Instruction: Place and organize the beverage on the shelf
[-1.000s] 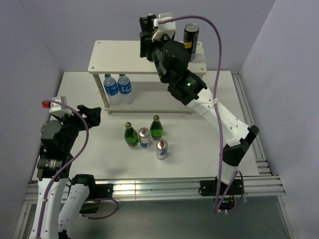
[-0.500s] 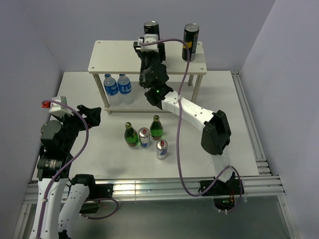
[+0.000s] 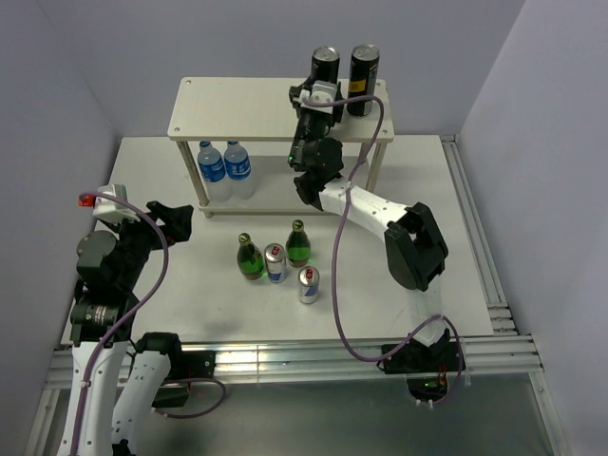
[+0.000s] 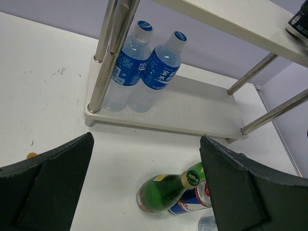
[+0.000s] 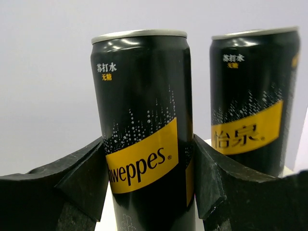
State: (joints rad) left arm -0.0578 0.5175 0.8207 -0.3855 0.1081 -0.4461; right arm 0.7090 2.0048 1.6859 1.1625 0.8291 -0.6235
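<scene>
One can (image 3: 364, 66) is stood on the shelf (image 3: 228, 109) top, a second can (image 5: 142, 120) is clenched beside it by the right claw (image 5: 149, 178), the left claw (image 3: 173, 220) is seen released, and four drinks (image 3: 275, 263) are not yet shelved, on the desk (image 3: 218, 304).

Left claw (image 3: 177, 218) agape, right claw (image 5: 149, 178) tight

Upright black can (image 3: 326, 65) beside its twin (image 3: 363, 68) atop shelf (image 3: 228, 109).

Two clear water bottles (image 3: 223, 166) with blue labels stood upright, side by side. The white table (image 3: 209, 294) was backed by pale lilac walls (image 3: 142, 47).
</scene>
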